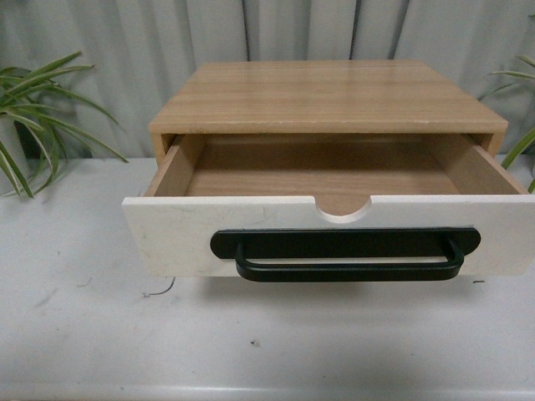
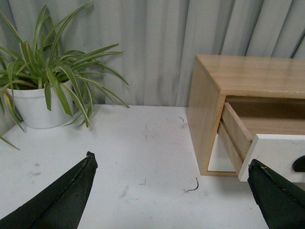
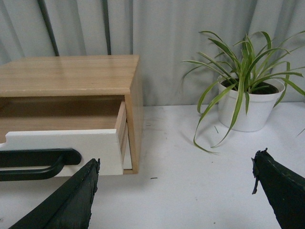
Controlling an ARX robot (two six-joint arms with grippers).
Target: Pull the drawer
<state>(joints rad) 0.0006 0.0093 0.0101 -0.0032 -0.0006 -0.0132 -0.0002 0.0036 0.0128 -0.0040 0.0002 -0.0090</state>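
The drawer [image 1: 192, 238] stands pulled out of its light wood cabinet [image 1: 330, 96], its white front facing me with a long black bar handle [image 1: 347, 255] and a semicircular notch [image 1: 343, 209] in the rim; the wood inside holds nothing. Neither arm shows in the front view. My left gripper [image 2: 171, 164] is open over bare table beside the cabinet's left side, one fingertip [image 2: 259, 174] just before the drawer front's corner [image 2: 276, 148]. My right gripper [image 3: 176, 164] is open over the table right of the cabinet, the drawer [image 3: 71, 143] and handle [image 3: 43, 162] off to its side.
A white potted plant [image 2: 38, 102] stands on the table left of the cabinet, another [image 3: 248, 105] to its right. Grey curtain [image 1: 125, 50] hangs behind. The white table [image 1: 267, 342] has small specks and a curled bit of wire [image 2: 193, 186] near the cabinet's left corner.
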